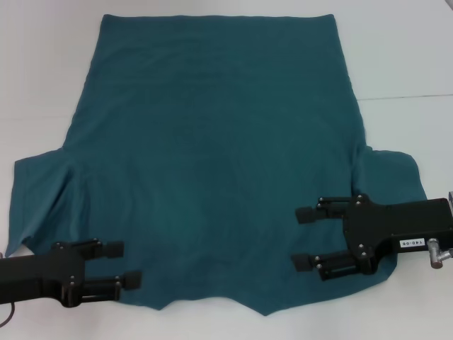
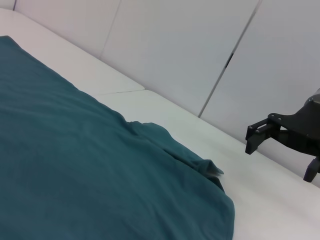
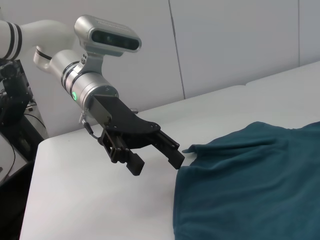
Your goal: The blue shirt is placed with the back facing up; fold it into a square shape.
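— What surrounds it?
— Only the matte white table point(image 1: 410, 57). The soft, plain dark teal-blue cotton shirt point(image 1: 212, 163) lies spread flat there, sleeves out sideways.
— And the arms?
— The black left gripper point(image 1: 122, 264) hovers over the near left hem corner, jaws apart, empty. The black right gripper point(image 1: 306, 238) hovers near the right sleeve, likewise parted and empty; its white label is unreadable.

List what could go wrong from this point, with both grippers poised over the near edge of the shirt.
1. The blue shirt lies flat on the table; the open left gripper and right gripper hover above it, so a pinch may miss the thin cloth.
2. The right sleeve is bunched; a fold could trap those wrinkles.
3. The grippers sit at unequal heights along the shirt, so the fold may skew.
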### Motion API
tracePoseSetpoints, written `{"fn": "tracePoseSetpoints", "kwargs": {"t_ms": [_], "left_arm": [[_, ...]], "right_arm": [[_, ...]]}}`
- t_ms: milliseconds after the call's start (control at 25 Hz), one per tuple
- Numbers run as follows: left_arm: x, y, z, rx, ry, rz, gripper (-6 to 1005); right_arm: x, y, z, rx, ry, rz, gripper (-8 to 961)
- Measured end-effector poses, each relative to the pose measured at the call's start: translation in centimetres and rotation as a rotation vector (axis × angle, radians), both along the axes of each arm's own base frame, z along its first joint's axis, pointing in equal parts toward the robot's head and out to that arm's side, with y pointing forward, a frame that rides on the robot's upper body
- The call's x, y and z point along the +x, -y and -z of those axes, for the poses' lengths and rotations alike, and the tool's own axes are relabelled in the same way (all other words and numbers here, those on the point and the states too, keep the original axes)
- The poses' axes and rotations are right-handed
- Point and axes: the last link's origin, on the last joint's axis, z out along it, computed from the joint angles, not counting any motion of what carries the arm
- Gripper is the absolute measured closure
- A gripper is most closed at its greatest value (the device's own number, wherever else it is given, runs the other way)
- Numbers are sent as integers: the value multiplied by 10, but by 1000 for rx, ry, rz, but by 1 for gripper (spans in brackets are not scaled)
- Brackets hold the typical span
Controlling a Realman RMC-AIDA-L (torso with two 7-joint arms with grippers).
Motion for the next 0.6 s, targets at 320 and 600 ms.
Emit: {"fn": "tracePoseSetpoints", "kwargs": {"t_ms": [320, 600], "left_arm": [[0, -2, -1, 10, 4, -4, 157], [0, -3, 0, 10, -4, -7, 157]], "right_arm": [[-1, -1, 0, 2, 0, -3, 72], [-1, -3, 0, 11, 4, -1, 71]]}}
